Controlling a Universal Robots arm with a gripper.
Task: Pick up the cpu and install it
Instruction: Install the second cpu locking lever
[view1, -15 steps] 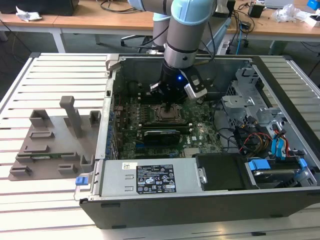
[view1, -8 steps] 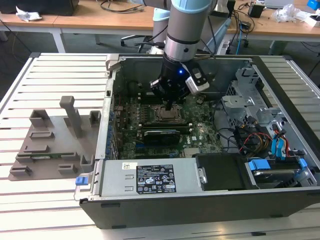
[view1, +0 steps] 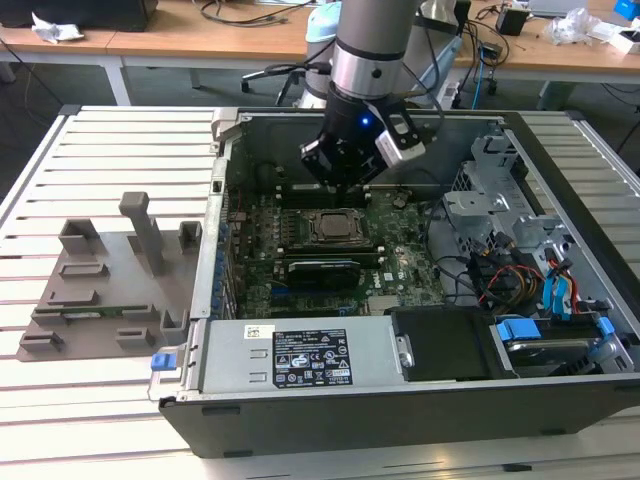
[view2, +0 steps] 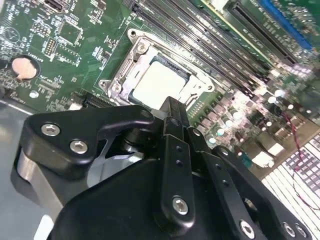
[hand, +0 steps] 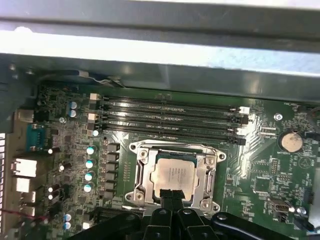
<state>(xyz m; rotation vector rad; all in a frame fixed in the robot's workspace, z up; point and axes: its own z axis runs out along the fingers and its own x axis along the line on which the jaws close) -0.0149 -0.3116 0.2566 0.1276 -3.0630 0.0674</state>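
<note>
The cpu (hand: 173, 178) sits flat in the socket frame (hand: 207, 172) on the green motherboard (hand: 260, 170), silvery top up — in both wrist views it lies inside the frame (view2: 131, 65), with the cpu (view2: 157, 85) just past the tool's tips. The tool (view2: 172, 107) hangs above it, fingers (view2: 176, 131) pressed together and holding nothing. In the exterior view the tool (view1: 345, 180) hovers inside the open case (view1: 300, 400), over the socket. The case rests on a slatted counter (view1: 90, 130); a grey tray (view1: 110, 290) with upright posts stands at the exterior view's left.
</note>
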